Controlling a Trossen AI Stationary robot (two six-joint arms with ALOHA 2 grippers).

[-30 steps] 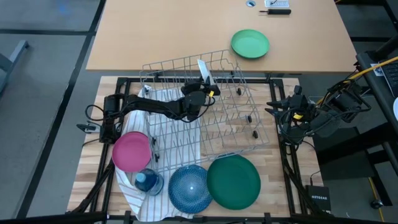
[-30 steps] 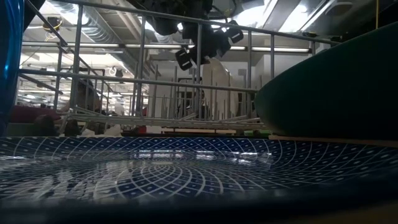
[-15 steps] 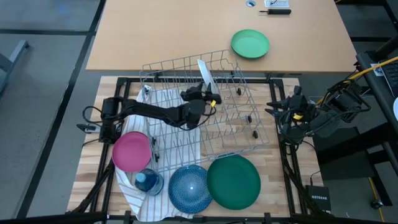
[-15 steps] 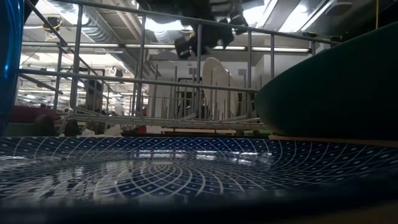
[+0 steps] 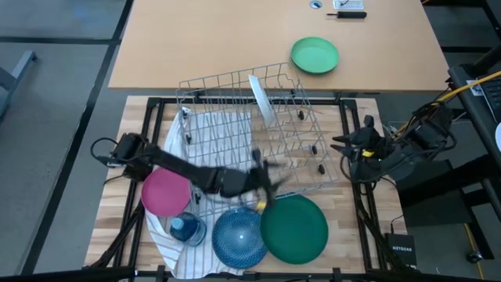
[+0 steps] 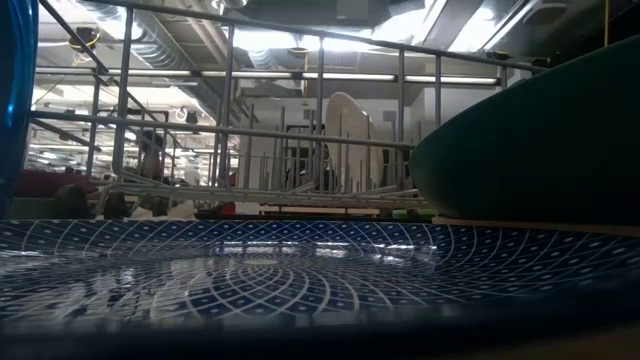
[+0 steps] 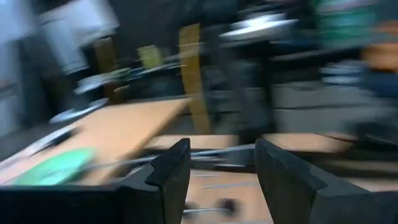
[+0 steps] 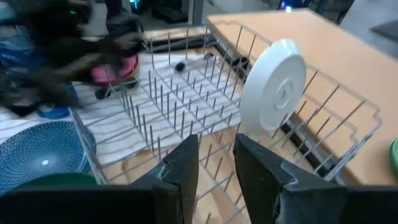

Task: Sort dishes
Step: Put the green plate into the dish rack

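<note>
White plate (image 5: 261, 99) stands in the rack (image 5: 305, 133) — at twelve o'clock from the left gripper (image 5: 264, 186) (fingers part open, empty).

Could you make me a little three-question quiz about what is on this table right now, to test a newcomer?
1. True or false: the white plate stands on edge in the wire rack.
2. Which dish lies flat beside the dark green plate? A) the speckled blue plate B) the magenta plate C) the bright green plate
3. Fill in: the left hand hovers empty over the near edge of the ____.

Key:
1. True.
2. A: the speckled blue plate; the magenta plate lies farther left, the bright green plate on the far table.
3. Rack.
</note>
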